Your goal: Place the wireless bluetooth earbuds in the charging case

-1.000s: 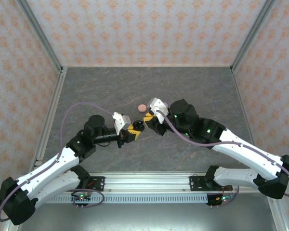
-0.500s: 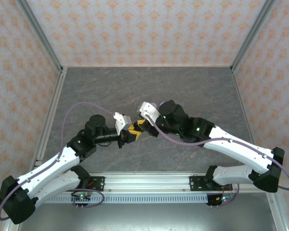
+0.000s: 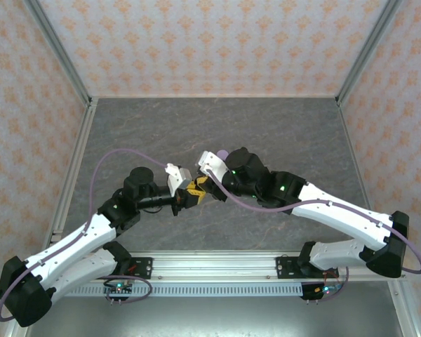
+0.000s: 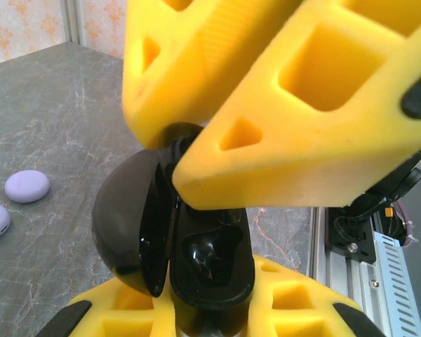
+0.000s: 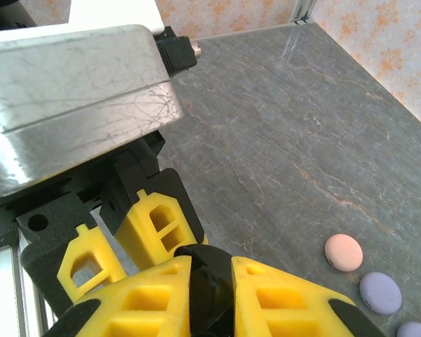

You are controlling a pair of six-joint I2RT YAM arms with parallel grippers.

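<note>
My left gripper (image 3: 189, 194) is shut on the black charging case (image 4: 212, 261), held off the table with its domed lid (image 4: 123, 217) swung open to the left. One glossy cavity in the case shows. My right gripper (image 3: 200, 184) has come in from above, and its yellow fingers (image 4: 266, 105) sit right at the case's top edge. They are closed on a small black piece (image 5: 210, 288) that looks like the black earbud; most of it is hidden. No pink or lilac earbuds are in view.
A pink round case (image 5: 344, 253) and two lilac round cases (image 5: 379, 293) (image 4: 27, 186) lie on the grey table beyond the grippers. One lilac case (image 3: 223, 153) peeks out behind the right wrist. A metal rail (image 4: 379, 246) runs along the near edge.
The right arm has swung left from beside the pink case and now meets the left gripper over the open black case. The left arm has barely moved.
</note>
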